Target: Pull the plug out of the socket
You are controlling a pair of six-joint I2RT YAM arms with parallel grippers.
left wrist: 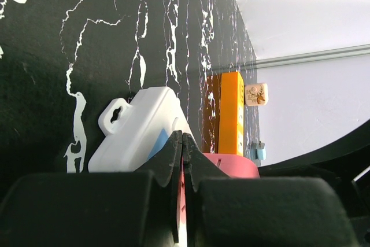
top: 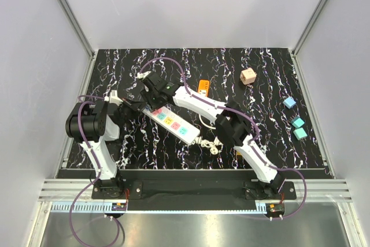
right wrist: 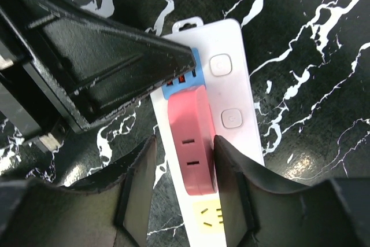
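The socket is a long white power strip lying diagonally at mid-table, its short coiled cord at the near end. In the right wrist view a pink plug sits in the strip beside a blue outlet. My right gripper is open and straddles the plug; its right finger touches the plug and its left finger stands apart. My left gripper is shut, its tips pressed on the strip's far end just behind and left of the plug. Its black finger shows over the blue outlet.
A shorter orange power strip lies behind the white one. A beige cube sits at the back right. Three small blue and teal blocks lie near the right edge. Both arms cross over the table's left-centre.
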